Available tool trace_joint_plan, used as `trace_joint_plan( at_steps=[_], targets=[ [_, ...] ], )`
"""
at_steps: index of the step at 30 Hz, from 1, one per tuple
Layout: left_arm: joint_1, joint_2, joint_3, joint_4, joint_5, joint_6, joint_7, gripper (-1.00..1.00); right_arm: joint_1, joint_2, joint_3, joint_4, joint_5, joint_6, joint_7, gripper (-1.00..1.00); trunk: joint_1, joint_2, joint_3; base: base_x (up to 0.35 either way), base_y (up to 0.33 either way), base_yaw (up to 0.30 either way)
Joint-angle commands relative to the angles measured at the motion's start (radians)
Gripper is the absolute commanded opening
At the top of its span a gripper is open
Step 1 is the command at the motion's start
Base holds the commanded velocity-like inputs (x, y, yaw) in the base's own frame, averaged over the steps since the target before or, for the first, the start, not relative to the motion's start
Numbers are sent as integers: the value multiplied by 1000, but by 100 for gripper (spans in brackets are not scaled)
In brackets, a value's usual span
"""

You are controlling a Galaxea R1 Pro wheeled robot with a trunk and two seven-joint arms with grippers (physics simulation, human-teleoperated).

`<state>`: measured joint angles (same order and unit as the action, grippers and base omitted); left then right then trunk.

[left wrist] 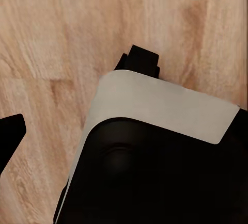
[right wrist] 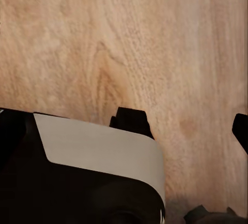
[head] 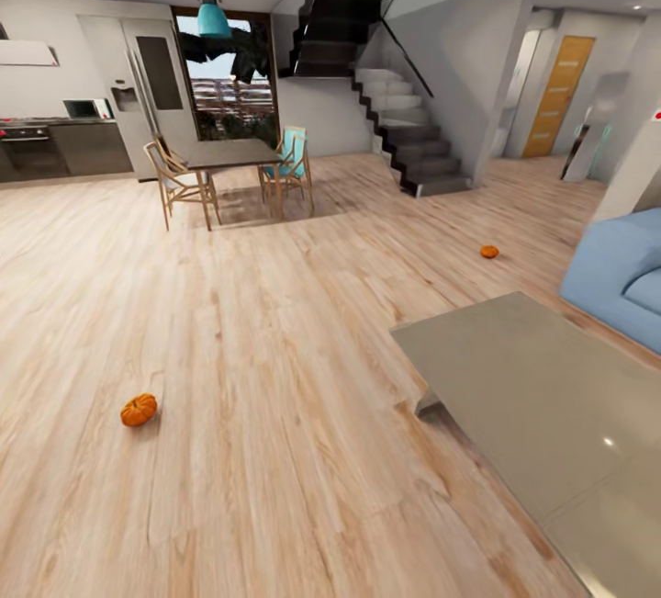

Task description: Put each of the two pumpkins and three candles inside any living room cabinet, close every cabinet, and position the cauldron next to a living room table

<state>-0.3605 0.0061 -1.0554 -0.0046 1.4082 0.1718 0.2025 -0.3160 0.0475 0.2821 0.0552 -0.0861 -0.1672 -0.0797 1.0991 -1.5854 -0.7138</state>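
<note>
Two small orange pumpkins on the wood floor (head: 275, 350). One pumpkin (head: 139, 410) near, on the left. Other pumpkin (head: 489, 252) far off to the right, near the blue sofa (head: 617, 281). Big grey coffee table (head: 542, 396) low on the right, between the near floor and the sofa. Dark dining table (head: 229, 154) with chairs far back, by the stairs (head: 404, 120). Left fingers (left wrist: 10, 136) and right fingers (right wrist: 242, 128) over bare floor, holding nothing; cannot tell how wide they stand.
</note>
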Motion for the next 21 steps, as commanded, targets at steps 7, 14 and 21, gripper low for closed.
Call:
trace_joint_plan(
  at_steps=[7, 14, 21],
  targets=[
    [0, 0, 0, 0, 0, 0, 0, 100, 0, 0, 0, 0, -1, -1, 0, 100, 0, 0, -7, 330, 0, 129],
    [0, 0, 0, 0, 0, 0, 0, 100, 0, 1, 0, 0, -1, -1, 0, 100, 0, 0, -16, 330, 0, 160],
    [0, 0, 0, 0, 0, 0, 0, 100, 0, 2, 0, 0, -1, -1, 0, 100, 0, 0, -26, 330, 0, 162]
  ],
)
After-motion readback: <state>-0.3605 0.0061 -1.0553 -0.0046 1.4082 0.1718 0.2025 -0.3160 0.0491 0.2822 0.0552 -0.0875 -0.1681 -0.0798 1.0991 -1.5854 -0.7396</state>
